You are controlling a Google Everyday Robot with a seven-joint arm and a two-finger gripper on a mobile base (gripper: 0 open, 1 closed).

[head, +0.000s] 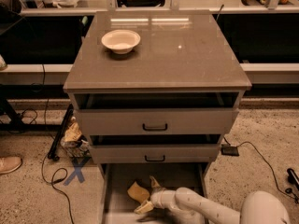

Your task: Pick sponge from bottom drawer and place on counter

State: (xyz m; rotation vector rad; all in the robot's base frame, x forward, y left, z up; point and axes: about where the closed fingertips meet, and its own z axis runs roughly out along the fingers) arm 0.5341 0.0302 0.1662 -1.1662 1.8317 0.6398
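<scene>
The pale-yellow sponge (136,191) lies on the grey floor of the pulled-out bottom drawer (117,186), left of centre. My gripper (147,195) reaches into the drawer from the lower right on the white arm. It is open, with one fingertip (152,181) behind the sponge's right edge and the other (142,208) in front of it. The sponge rests on the drawer floor, at the gripper's mouth. The counter (187,55) is the glossy grey-brown top of the cabinet.
A cream-white bowl (120,40) stands on the counter's back left. The two upper drawers (155,123) stick out slightly above the bottom one. Cables and a crumpled bag (72,139) lie on the floor to the left, and a shoe (9,164) shows at far left.
</scene>
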